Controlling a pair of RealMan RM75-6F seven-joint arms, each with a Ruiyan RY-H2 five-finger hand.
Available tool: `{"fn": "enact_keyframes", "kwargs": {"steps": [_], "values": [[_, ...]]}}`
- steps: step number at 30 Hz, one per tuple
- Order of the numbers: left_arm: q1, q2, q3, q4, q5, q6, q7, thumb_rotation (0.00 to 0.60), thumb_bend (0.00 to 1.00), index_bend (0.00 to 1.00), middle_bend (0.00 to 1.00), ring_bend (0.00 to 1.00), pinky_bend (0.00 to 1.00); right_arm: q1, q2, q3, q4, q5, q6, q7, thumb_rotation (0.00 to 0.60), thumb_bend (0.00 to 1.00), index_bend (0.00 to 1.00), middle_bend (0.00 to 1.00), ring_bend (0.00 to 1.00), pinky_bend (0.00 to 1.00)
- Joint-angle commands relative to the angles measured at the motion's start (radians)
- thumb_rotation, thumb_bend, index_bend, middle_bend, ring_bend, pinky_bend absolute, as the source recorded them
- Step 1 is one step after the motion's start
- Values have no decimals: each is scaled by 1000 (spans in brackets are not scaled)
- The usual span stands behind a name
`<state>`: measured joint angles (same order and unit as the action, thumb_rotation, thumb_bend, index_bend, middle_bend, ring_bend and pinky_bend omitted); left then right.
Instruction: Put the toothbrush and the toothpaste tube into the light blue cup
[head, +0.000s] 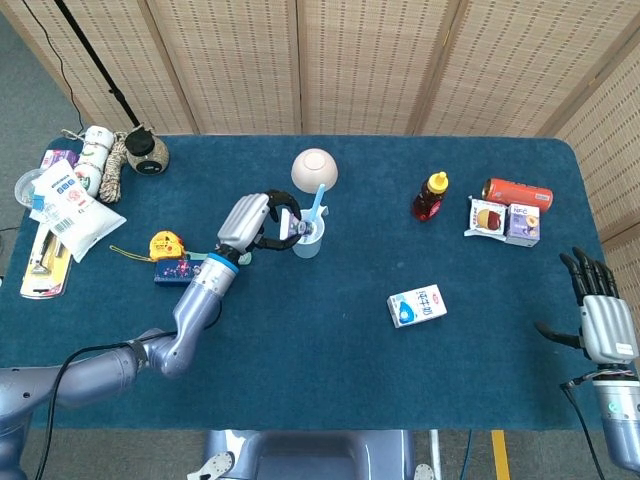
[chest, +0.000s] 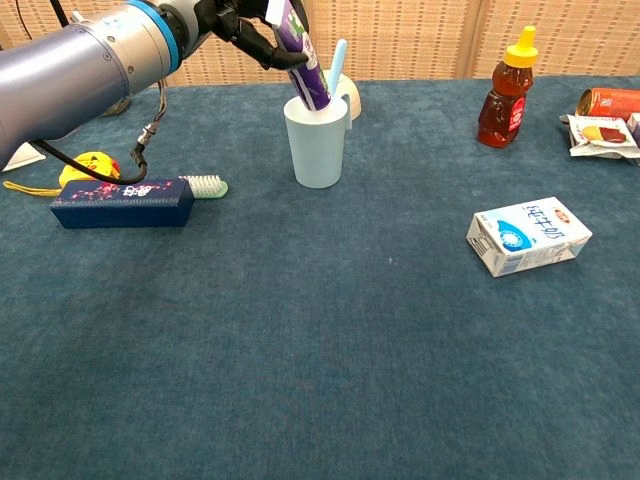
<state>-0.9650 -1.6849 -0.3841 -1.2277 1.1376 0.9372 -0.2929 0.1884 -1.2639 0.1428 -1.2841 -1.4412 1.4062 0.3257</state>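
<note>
The light blue cup (chest: 318, 142) (head: 308, 241) stands at mid-table with a light blue toothbrush (chest: 334, 68) (head: 318, 203) upright in it. My left hand (head: 268, 222) (chest: 240, 20) holds the purple toothpaste tube (chest: 303, 64) (head: 297, 229), tilted, its lower end inside the cup's mouth. A second brush with a green head (chest: 205, 185) lies beside a dark blue box (chest: 122, 202). My right hand (head: 598, 315) hovers open at the table's right edge, far from the cup.
Behind the cup is an overturned beige bowl (head: 314, 168). A honey bottle (head: 430, 196), a red can (head: 517, 192) and snack packs (head: 505, 220) sit at right; a milk carton (head: 417, 305) lies in front. A yellow tape measure (head: 163, 244) and clutter sit at left.
</note>
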Motion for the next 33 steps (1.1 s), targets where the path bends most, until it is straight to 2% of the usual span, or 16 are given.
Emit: {"fn": "enact_keyframes", "kwargs": {"steps": [1, 14, 19, 22, 28, 33], "values": [[-13, -25, -3, 40, -1, -13, -3, 600, 336, 674, 469, 317, 492, 2, -2, -2, 3, 1, -6, 4, 600, 124, 0, 0, 0, 0], [-66, -119, -6, 185, -18, -80, 8, 600, 337, 666, 453, 291, 475, 8, -8, -5, 11, 5, -24, 7, 600, 124, 0, 0, 0, 0], [-71, -132, -9, 205, -13, -85, 1, 600, 337, 644, 434, 268, 458, 8, -8, -5, 13, 7, -27, 11, 600, 124, 0, 0, 0, 0], [-73, -133, -9, 214, -14, -95, 4, 600, 336, 598, 383, 209, 422, 10, -8, -7, 13, 6, -32, 16, 600, 123, 0, 0, 0, 0], [-71, -136, -8, 216, -8, -93, 5, 600, 335, 470, 196, 38, 313, 10, -8, -8, 12, 4, -32, 19, 600, 124, 0, 0, 0, 0], [-68, -134, -6, 211, -2, -93, 2, 600, 335, 451, 159, 0, 275, 10, -7, -8, 10, 4, -31, 20, 600, 124, 0, 0, 0, 0]]}}
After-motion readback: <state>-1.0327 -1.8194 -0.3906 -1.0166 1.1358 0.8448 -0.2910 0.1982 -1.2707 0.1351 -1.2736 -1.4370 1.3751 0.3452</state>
